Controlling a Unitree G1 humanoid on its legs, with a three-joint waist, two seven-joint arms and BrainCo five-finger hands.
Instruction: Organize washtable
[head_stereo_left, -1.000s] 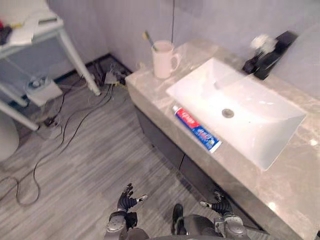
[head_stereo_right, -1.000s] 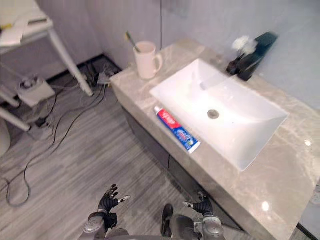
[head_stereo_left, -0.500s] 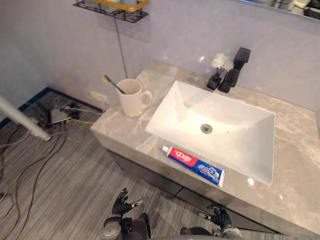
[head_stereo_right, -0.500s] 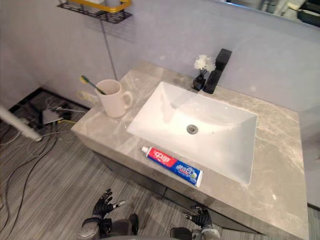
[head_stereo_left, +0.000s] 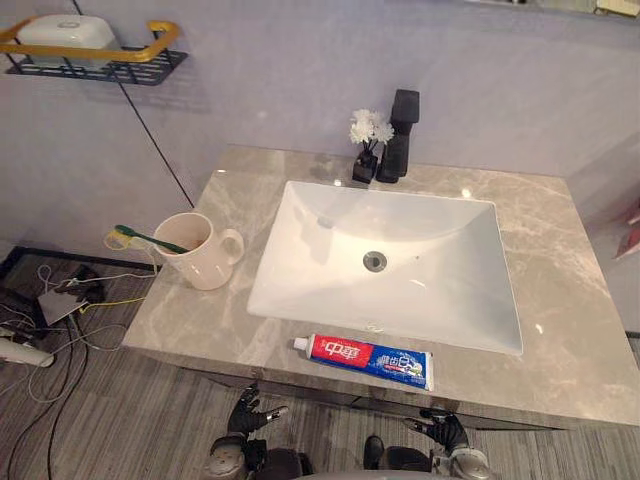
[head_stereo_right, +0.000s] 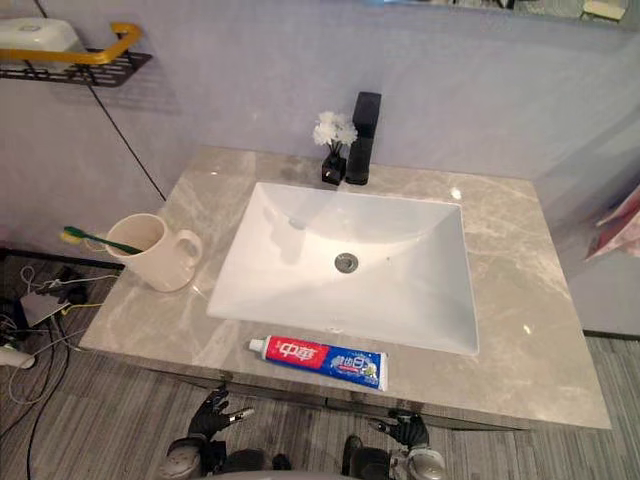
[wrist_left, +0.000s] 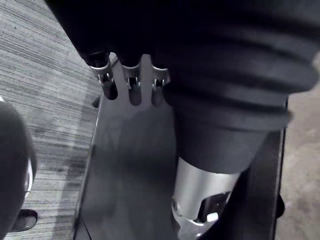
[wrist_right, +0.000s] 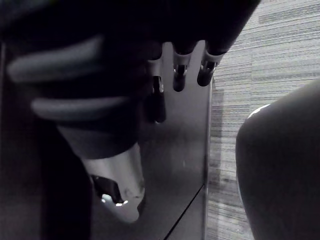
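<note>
A grey marble washtable (head_stereo_left: 560, 300) holds a white rectangular sink (head_stereo_left: 450, 300). A red and blue toothpaste tube (head_stereo_left: 365, 360) lies flat on the front edge, just before the sink. Left of the sink stands a cream mug (head_stereo_left: 195, 262), from which a green toothbrush (head_stereo_left: 145, 238) leans out. Both hands hang low below the counter's front edge, open and holding nothing: the left hand (head_stereo_left: 245, 415) and the right hand (head_stereo_left: 442, 430). In the wrist views the left fingers (wrist_left: 131, 82) and right fingers (wrist_right: 180, 75) hang straight before the dark cabinet front (wrist_left: 130, 165).
A black faucet (head_stereo_left: 400, 135) and a small black vase of white flowers (head_stereo_left: 368, 135) stand behind the sink. A black wall shelf with a yellow rail (head_stereo_left: 100, 65) carries a white soap dish (head_stereo_left: 55, 32). Cables (head_stereo_left: 50, 310) lie on the floor at left. Pink cloth (head_stereo_right: 620, 225) hangs at right.
The camera has swung round to face the washtable squarely, so the whole picture has shifted. The mug, toothpaste and both hands keep their places.
</note>
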